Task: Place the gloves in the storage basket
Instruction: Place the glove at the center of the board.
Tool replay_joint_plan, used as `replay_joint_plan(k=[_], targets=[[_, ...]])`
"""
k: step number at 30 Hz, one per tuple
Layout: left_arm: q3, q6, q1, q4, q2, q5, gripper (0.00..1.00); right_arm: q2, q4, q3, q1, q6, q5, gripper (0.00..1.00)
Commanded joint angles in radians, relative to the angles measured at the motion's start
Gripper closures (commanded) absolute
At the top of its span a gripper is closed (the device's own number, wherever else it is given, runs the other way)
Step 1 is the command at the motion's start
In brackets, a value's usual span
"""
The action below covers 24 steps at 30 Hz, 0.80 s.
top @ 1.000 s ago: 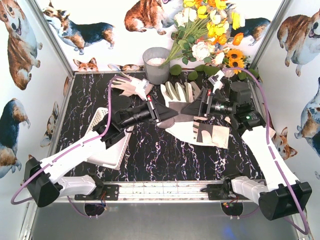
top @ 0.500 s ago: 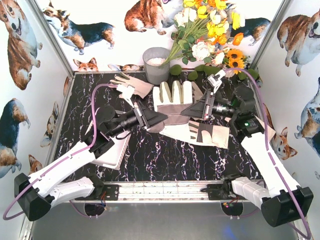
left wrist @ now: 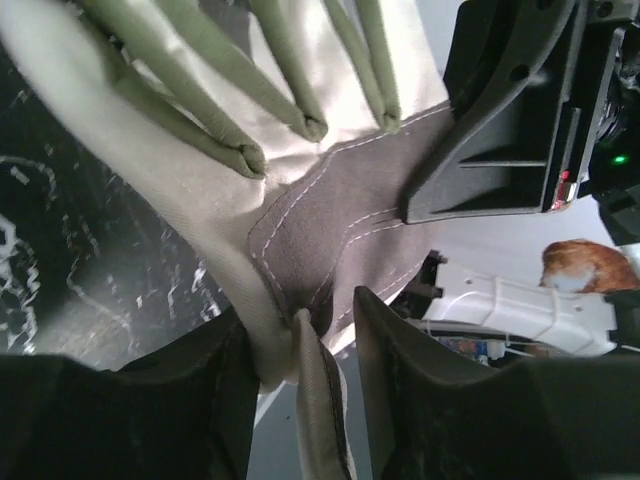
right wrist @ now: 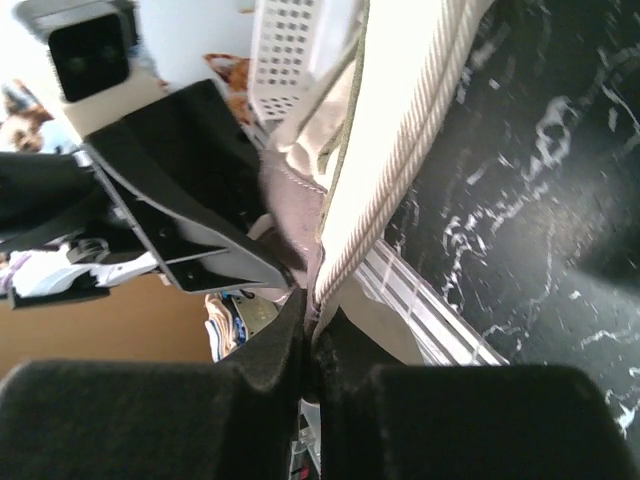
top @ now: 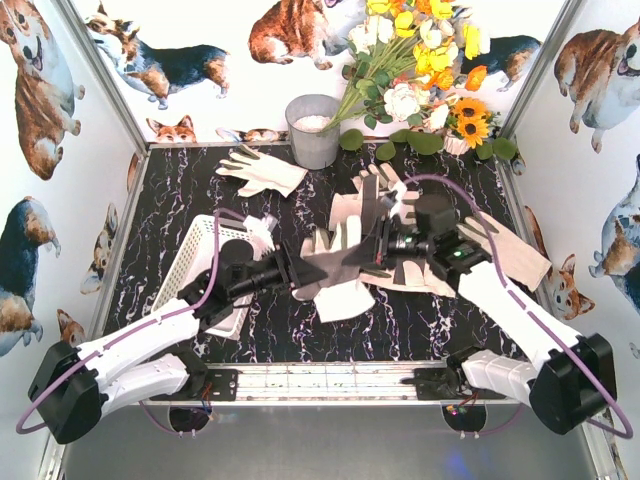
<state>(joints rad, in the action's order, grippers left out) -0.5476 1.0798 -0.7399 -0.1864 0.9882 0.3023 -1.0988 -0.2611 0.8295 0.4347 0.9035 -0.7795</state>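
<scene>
Holding one glove between both arms, just right of the storage basket.

I am watching the left fingers part open around the thumb-side edge of the held glove, while the right fingers are clamping the edge of its palm from the other side. The storage basket is sitting at the table's left, with my left arm lying across it, so I cannot tell what is in it. The grey bucket at the back is showing something white inside. Other gloves are lying on the table: one near the bucket, some behind the right arm, and one far right.
</scene>
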Motion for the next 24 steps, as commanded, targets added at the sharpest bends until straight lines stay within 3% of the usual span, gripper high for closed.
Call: replay_joint_plan(k=[1,4,8,13,19,24], targets=[[0.034,0.018,0.005,-0.014,-0.024,0.033,0.70,-0.011,0.020,-0.032,0.038,0.050,0.090,1.00],[0.057,0.001,0.005,0.044,-0.023,0.038,0.70,-0.062,0.011,-0.049,0.052,0.058,0.115,1.00],[0.101,-0.007,0.005,0.053,-0.001,0.050,0.62,-0.129,-0.007,-0.071,0.085,0.019,0.174,1.00],[0.101,-0.087,0.001,0.246,0.015,-0.061,0.54,-0.211,0.004,-0.130,0.124,-0.018,0.276,1.00],[0.124,-0.095,-0.004,0.240,-0.045,-0.117,0.49,-0.219,-0.005,-0.167,0.130,-0.046,0.375,1.00],[0.162,-0.055,-0.005,0.177,-0.006,-0.093,0.50,-0.256,-0.016,-0.164,0.130,-0.056,0.392,1.00]])
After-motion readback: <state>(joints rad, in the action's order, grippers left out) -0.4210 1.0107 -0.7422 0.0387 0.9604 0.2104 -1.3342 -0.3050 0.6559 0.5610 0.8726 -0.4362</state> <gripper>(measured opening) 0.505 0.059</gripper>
